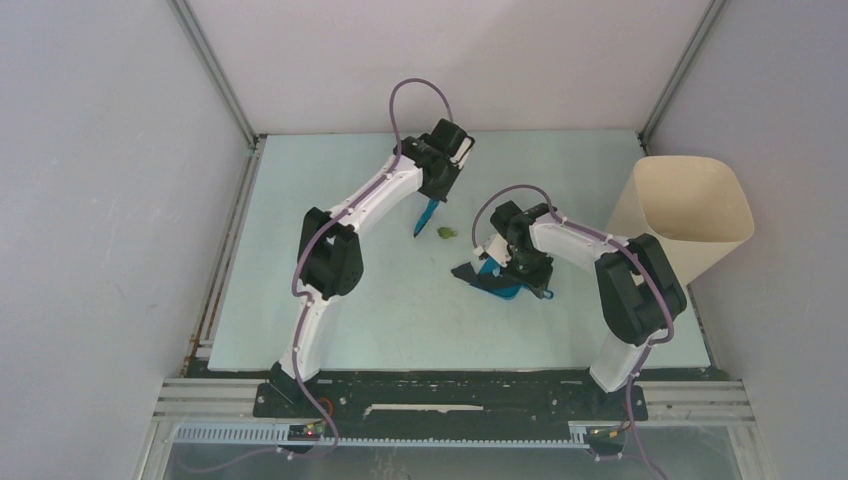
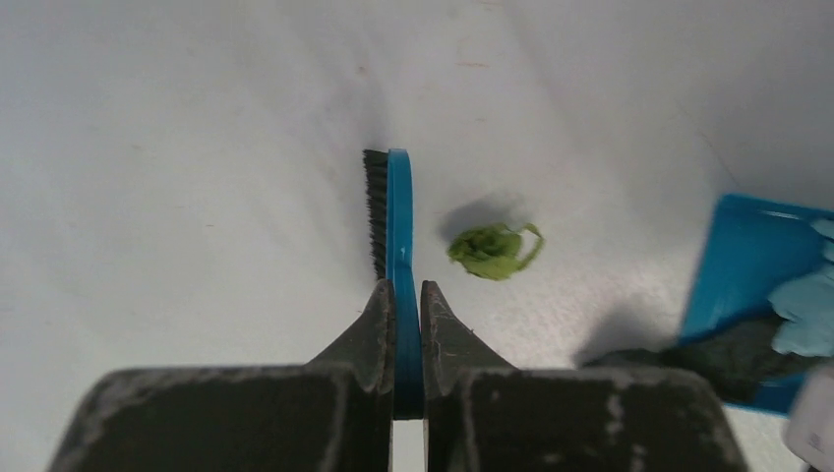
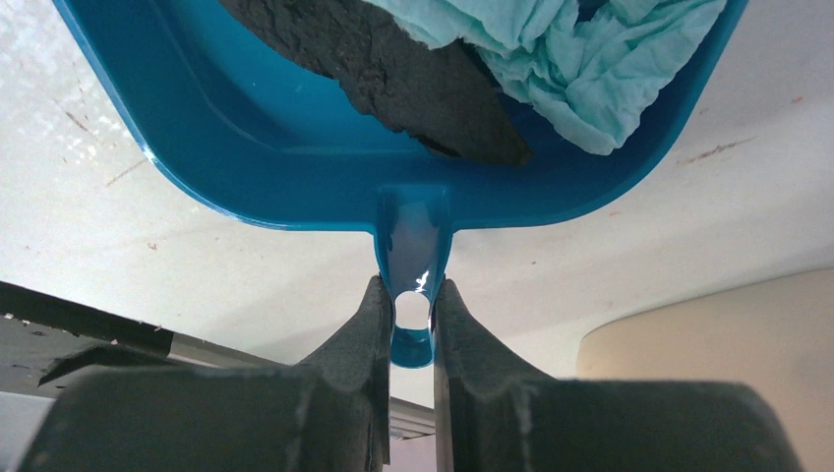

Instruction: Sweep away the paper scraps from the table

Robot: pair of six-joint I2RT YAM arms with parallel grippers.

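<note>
A green paper scrap (image 1: 446, 232) lies on the pale green table (image 1: 330, 300), just right of the blue hand brush (image 1: 427, 214). My left gripper (image 1: 437, 196) is shut on the brush handle; in the left wrist view the brush (image 2: 397, 211) stands with its dark bristles facing left and the green scrap (image 2: 489, 251) beside it. My right gripper (image 1: 520, 262) is shut on the handle of the blue dustpan (image 1: 497, 285). In the right wrist view the dustpan (image 3: 285, 138) holds a dark scrap (image 3: 393, 69) and a light cyan scrap (image 3: 580, 59).
A tall cream bin (image 1: 688, 225) stands at the table's right edge, close behind the right arm. Metal rails (image 1: 450, 395) run along the near edge. White walls enclose the table on three sides.
</note>
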